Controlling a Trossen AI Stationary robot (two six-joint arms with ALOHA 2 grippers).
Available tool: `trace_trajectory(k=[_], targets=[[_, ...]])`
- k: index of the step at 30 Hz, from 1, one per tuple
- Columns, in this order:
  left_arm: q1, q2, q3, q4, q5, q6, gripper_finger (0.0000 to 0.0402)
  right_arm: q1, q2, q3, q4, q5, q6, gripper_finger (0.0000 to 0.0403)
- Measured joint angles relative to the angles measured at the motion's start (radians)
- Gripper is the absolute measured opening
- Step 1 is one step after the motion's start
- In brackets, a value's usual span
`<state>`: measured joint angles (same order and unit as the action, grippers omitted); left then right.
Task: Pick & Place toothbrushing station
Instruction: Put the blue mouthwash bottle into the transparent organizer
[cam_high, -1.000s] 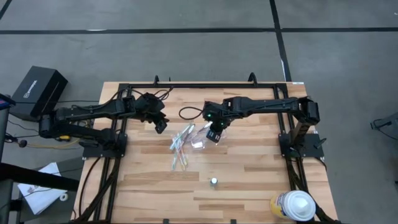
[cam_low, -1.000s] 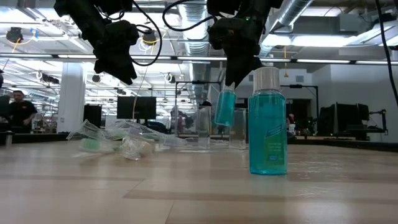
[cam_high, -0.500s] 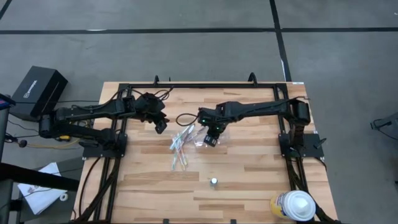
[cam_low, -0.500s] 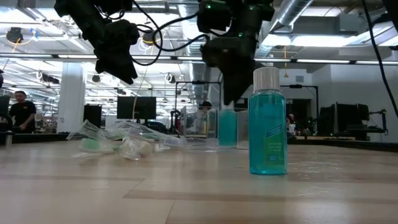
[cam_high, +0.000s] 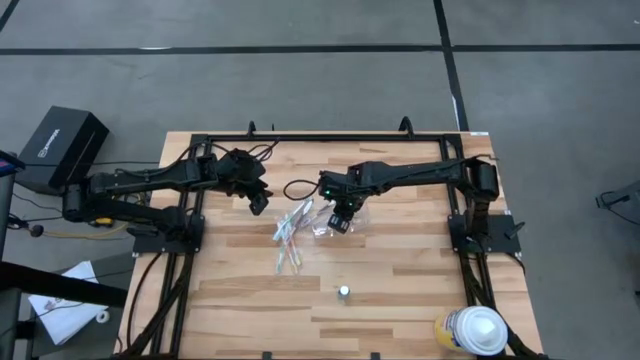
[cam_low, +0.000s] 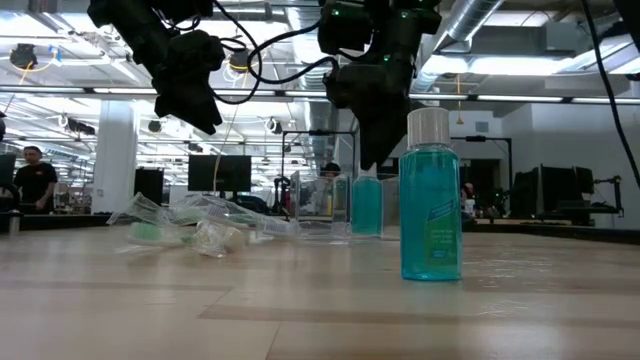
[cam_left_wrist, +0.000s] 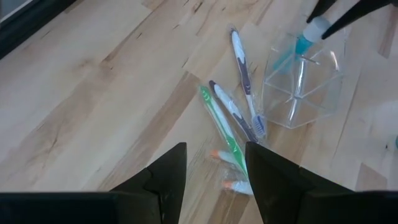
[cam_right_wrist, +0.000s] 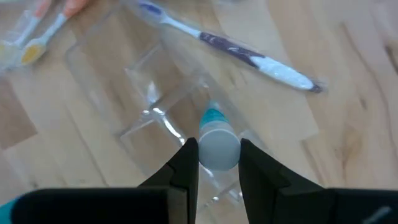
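Note:
A small teal bottle with a white cap stands upright inside the clear plastic cup (cam_high: 333, 228), which has dividers, at mid-table. My right gripper (cam_high: 341, 217) is above the cup, shut on the bottle. A second teal bottle (cam_low: 431, 200) stands on its base nearer the front edge (cam_high: 344, 292). Several pastel toothbrushes (cam_high: 290, 236) lie flat on the wood, left of the cup. My left gripper (cam_high: 258, 202) hangs open above the table, left of the toothbrushes, with nothing between its fingers (cam_left_wrist: 166, 177). My right gripper pinches the bottle's white cap (cam_right_wrist: 219, 144) between its two fingers, one on either side. The fingers come from above, pointing steeply down. The bottle hangs upright below them, its teal body down inside one compartment of the clear cup (cam_right_wrist: 155, 106). Whether its bottom rests there I cannot tell.
A large white-and-yellow round container (cam_high: 472, 330) stands at the table's near right corner. A black frame rail (cam_high: 330, 137) runs along the far edge. One toothbrush (cam_right_wrist: 249, 53) lies close beside the cup. Bare wood lies at the near left.
My right gripper has gone down and a little toward the table's left with the teal bottle. The bottle hung tilted above the table; now it stands upright, lowered into the clear cup. Its fingers stayed shut on the cap.

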<state>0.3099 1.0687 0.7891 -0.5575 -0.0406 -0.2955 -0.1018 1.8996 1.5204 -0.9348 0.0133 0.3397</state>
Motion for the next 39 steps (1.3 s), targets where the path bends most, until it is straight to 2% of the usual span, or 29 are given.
trace_trajectory(k=[18, 20, 24, 27, 31, 39], targets=[[0.0, 0.0, 0.0, 0.0, 0.002, 0.002, 0.0159, -0.019, 0.0, 0.0, 0.001, 0.014, -0.018, 0.0075], [0.0, 0.0, 0.0, 0.0, 0.002, 0.002, 0.0159, -0.019, 0.0, 0.0, 0.001, 0.014, -0.018, 0.0094], [0.0, 0.0, 0.0, 0.0, 0.002, 0.002, 0.0159, -0.019, 0.0, -0.001, 0.0, 0.014, -0.018, 0.0186], [0.0, 0.0, 0.0, 0.0, 0.001, 0.002, 0.0159, -0.019, 0.0, -0.001, 0.0, 0.014, -0.01, 0.0228], [0.0, 0.0, 0.0, 0.0, 0.0, 0.002, 0.0159, -0.019, 0.0, -0.001, -0.002, 0.013, -0.001, 0.0239], [0.0, 0.0, 0.0, 0.001, 0.0, 0.002, 0.0159, -0.02, 0.0, -0.001, -0.002, 0.014, 0.001, 0.0223]])
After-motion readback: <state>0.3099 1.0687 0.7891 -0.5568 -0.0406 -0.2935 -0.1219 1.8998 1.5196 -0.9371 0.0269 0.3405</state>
